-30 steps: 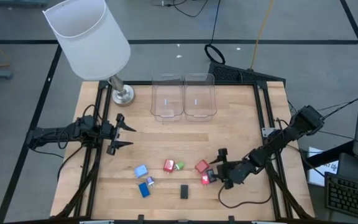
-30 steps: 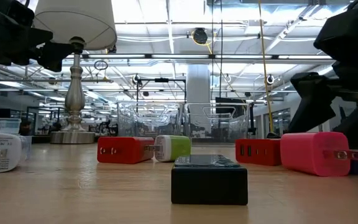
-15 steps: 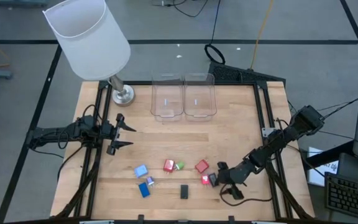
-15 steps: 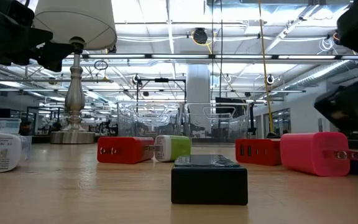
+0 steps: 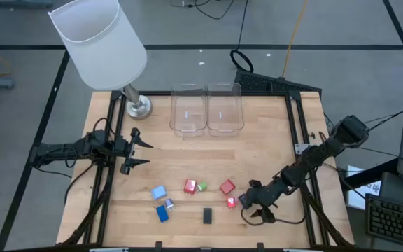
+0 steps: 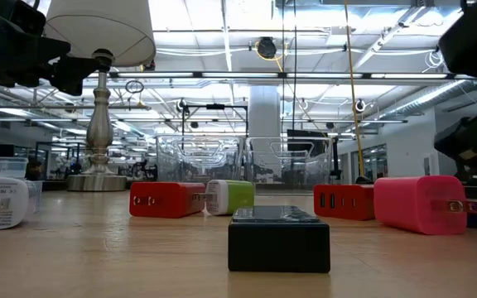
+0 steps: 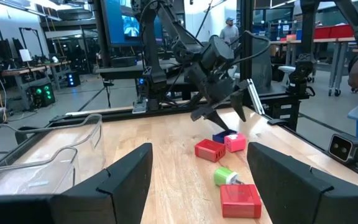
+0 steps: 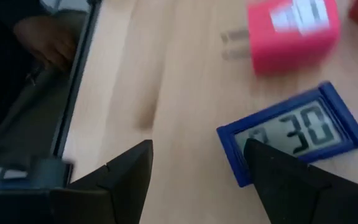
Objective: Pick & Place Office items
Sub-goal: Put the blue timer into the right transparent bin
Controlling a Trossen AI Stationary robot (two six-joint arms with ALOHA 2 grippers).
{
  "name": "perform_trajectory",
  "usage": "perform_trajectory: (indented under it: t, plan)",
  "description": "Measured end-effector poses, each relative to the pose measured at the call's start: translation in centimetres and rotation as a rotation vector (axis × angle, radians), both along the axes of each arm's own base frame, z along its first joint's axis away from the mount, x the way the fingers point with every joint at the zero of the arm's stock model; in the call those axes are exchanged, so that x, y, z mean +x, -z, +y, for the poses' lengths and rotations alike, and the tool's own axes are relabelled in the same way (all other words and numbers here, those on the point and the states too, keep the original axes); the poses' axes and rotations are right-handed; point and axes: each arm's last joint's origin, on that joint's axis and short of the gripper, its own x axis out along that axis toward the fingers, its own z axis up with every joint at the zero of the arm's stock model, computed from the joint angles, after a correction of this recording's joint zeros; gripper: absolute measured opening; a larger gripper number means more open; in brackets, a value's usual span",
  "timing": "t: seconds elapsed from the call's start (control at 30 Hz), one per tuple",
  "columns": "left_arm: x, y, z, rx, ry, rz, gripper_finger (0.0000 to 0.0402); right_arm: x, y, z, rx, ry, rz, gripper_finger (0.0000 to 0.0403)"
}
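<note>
Small office items lie on the wooden table's near middle: a light blue piece (image 5: 159, 192), a dark blue one (image 5: 162, 213), a red one (image 5: 190, 186), a green one (image 5: 202, 187), another red (image 5: 227, 187), a pink charger (image 8: 291, 31) and a black block (image 6: 278, 240). A blue-framed clock (image 8: 291, 140) lies flat beside the charger. My right gripper (image 8: 191, 186) is open, slanting down just right of the pink charger, with one finger (image 8: 284, 180) over the clock's edge. I see no touch. My left gripper (image 5: 143, 150) waits open and level at the table's left.
Two clear plastic bins (image 5: 189, 110) (image 5: 224, 108) stand side by side at the far middle. A big white-shaded lamp (image 5: 98, 42) stands at the far left corner on its metal foot (image 5: 138, 106). Bare wood lies between the bins and the items.
My right gripper has drawn back a little toward the table's near edge, rolled about its own line and tipped its fingers downward beside the pink charger. It has stayed open. No item has moved.
</note>
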Motion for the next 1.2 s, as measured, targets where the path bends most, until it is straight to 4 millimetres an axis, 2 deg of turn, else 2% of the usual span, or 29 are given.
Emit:
perform_trajectory:
  t: [0.17,0.33,0.57,0.7,0.83,1.2]
  plan:
    - [0.0,0.0,0.0,0.000,0.000,0.000,0.0267,-0.8,-1.9,-0.8,-0.020,0.058,-0.039,0.0251]
    - [0.0,0.0,0.0,0.000,0.000,0.000,0.0267,-0.9,-3.7,-1.5,-0.080,0.127,-0.189,0.0251]
    - [0.0,0.0,0.0,0.000,0.000,0.001,0.0267,-0.4,-4.3,-1.7,-0.156,0.186,-0.320,0.0251]
    - [0.0,0.0,0.0,0.000,0.000,0.000,0.0267,-0.8,-3.9,-1.9,-0.216,0.166,-0.277,0.0251]
    - [0.0,0.0,0.0,0.000,0.000,0.001,0.0267,-1.4,-2.9,-2.1,-0.305,0.226,-0.215,0.0251]
    - [0.0,0.0,0.0,0.000,0.000,0.001,0.0267,-1.8,0.0,-0.3,-0.405,0.169,-0.170,0.0251]
